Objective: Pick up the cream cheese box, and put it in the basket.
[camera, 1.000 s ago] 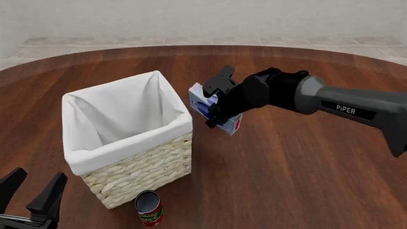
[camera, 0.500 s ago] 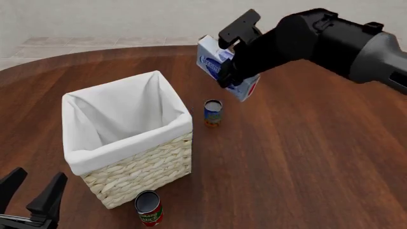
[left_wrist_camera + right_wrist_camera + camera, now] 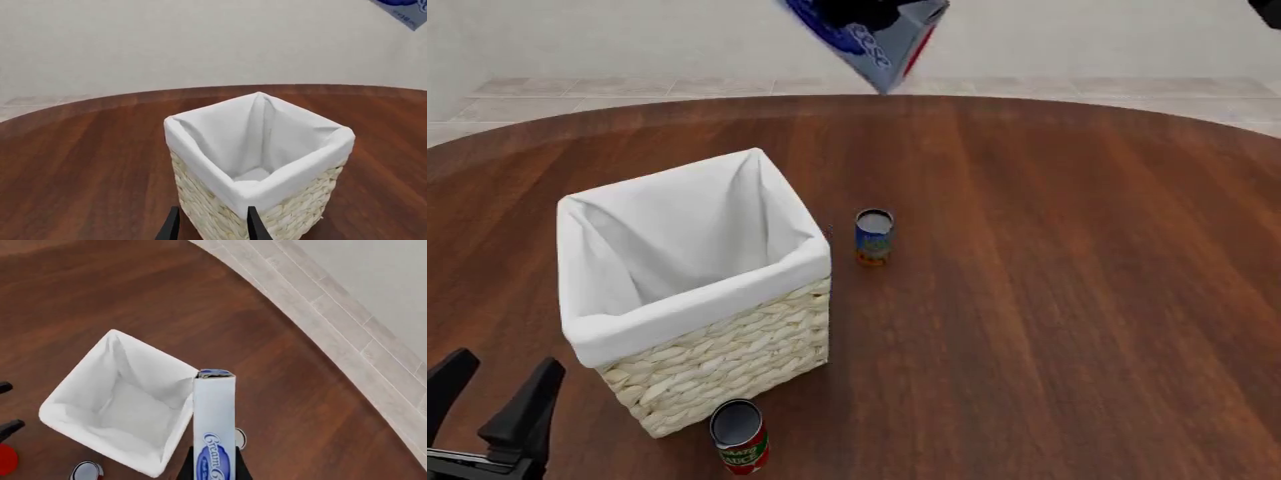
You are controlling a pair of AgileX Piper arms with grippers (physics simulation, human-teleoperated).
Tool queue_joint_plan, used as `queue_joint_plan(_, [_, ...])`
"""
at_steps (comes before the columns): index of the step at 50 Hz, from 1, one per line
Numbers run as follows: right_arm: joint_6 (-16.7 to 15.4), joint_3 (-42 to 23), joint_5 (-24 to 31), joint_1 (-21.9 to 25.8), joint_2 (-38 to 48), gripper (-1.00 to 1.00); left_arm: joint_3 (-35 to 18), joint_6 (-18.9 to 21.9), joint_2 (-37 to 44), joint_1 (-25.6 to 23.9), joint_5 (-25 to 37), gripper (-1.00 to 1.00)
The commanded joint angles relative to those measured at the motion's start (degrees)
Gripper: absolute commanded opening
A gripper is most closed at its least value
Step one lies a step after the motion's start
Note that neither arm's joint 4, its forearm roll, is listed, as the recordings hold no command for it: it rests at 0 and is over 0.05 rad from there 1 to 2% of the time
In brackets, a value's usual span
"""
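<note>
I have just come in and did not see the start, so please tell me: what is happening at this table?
The right arm holds the cream cheese box between its fingers, high above the table, up near the top edge of the front view. The basket stands below and is empty inside, so the box is not in it yet. The left gripper waits open near the basket, holding nothing. A blue can and a red-and-green can stand on the table beside the basket.

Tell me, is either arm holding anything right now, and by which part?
The right end effector grips the cream cheese box by its two broad faces around the middle, high above the table. The left end effector is open, holding nothing.
</note>
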Motion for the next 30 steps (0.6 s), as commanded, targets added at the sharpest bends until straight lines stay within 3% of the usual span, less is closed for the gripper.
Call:
queue_joint_plan(1, [2.66, -10.83, 4.71, 7.64, 3.11, -1.0, 0.0, -0.12, -0.01, 0.01, -0.28, 1.0])
queue_joint_plan(15, [5.45, 1.16, -5.64, 12.62, 1.19, -1.0, 0.0, -0.52, -0.02, -0.3, -0.48, 1.0])
queue_joint_plan(30, [8.12, 19.83, -20.53, 16.56, -1.81, -1.0, 0.0, -0.52, -0.02, -0.58, -0.74, 1.0])
